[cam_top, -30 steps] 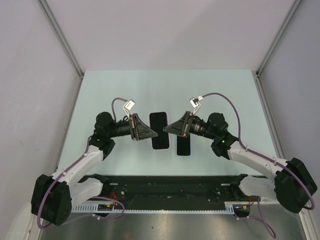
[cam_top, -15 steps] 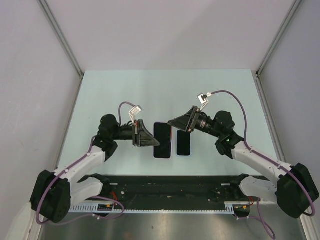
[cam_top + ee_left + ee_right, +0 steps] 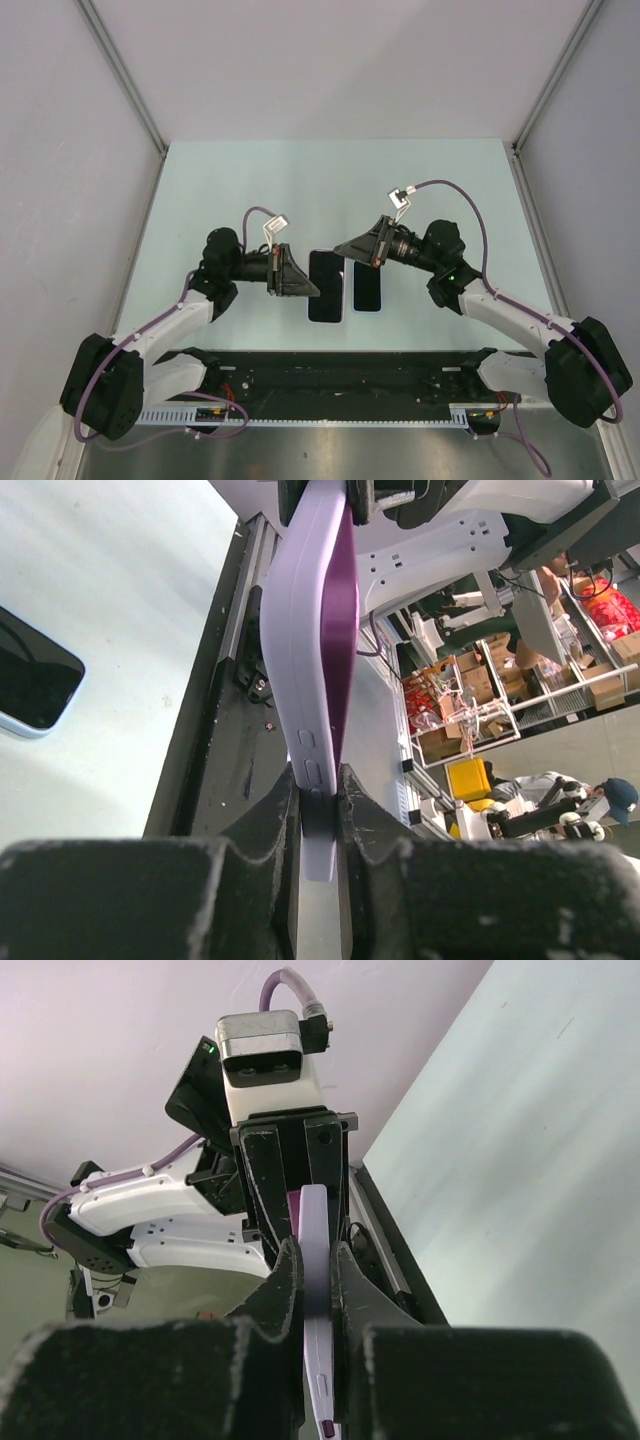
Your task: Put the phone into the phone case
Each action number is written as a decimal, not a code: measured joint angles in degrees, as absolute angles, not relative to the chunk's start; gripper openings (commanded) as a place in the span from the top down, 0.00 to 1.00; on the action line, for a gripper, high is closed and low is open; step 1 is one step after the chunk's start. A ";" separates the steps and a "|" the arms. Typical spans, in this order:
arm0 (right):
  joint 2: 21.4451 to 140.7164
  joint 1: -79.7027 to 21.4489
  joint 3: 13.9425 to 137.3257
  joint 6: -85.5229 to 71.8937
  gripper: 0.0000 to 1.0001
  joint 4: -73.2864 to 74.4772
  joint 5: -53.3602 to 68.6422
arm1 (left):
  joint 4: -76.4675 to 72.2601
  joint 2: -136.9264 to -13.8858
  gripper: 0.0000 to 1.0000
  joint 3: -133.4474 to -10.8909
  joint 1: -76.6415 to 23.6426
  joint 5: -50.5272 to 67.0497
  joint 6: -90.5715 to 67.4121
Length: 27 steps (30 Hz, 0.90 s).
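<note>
The phone case [image 3: 325, 287] is lavender outside and purple inside. It is held off the table between both arms. My left gripper [image 3: 306, 286] is shut on its left edge, by the side buttons, as the left wrist view shows [image 3: 318, 780]. My right gripper [image 3: 341, 252] is shut on the case's far end; the right wrist view shows the lavender case edge [image 3: 318, 1260] pinched between its fingers. The phone [image 3: 367, 287], a dark screen with a pale blue rim, lies flat on the table just right of the case, and its corner shows in the left wrist view [image 3: 30, 685].
The pale green table [image 3: 250, 190] is walled by grey panels at the back and both sides. A black rail [image 3: 340, 370] with the arm bases runs along the near edge, close below the case and phone.
The case has moved toward the near edge and slightly right, carried by my left gripper. My right gripper opened, shifted to the case's far end and closed on it. The phone stayed put.
</note>
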State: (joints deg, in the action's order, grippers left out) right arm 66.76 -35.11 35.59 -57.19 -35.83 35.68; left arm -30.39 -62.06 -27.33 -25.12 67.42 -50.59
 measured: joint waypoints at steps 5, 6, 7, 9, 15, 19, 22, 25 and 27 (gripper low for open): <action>66.76 -35.09 35.59 -56.69 1.00 -35.07 36.60 | -28.64 -62.04 0.72 -27.35 -25.23 67.48 -49.45; 66.76 -35.09 35.59 -56.69 1.00 -34.94 36.77 | -28.38 -62.04 0.69 -27.42 -25.30 67.51 -49.19; 66.76 -35.11 35.59 -56.69 1.00 -34.74 37.01 | -28.10 -62.04 0.64 -27.53 -25.30 67.48 -49.01; 66.74 -35.24 35.59 -56.45 1.00 -33.80 37.67 | -27.99 -62.04 0.62 -27.94 -25.30 67.11 -48.88; 65.80 -36.21 35.57 -54.89 1.00 -30.70 38.00 | -28.03 -62.87 0.61 -29.58 -25.30 66.15 -49.04; 65.17 -37.32 35.57 -53.91 1.00 -28.93 38.00 | -28.21 -63.00 0.72 -29.82 -25.30 65.91 -49.10; 64.88 -37.82 35.57 -53.28 1.00 -28.42 38.00 | -28.05 -63.44 0.96 -29.82 -25.23 65.82 -49.43; 64.42 -38.00 35.57 -51.79 0.72 -27.62 37.78 | -27.92 -63.88 1.00 -29.87 -25.23 65.93 -49.54; 64.38 -38.13 35.57 -51.51 0.57 -27.27 37.52 | -27.44 -64.10 1.00 -29.89 -25.23 65.76 -48.88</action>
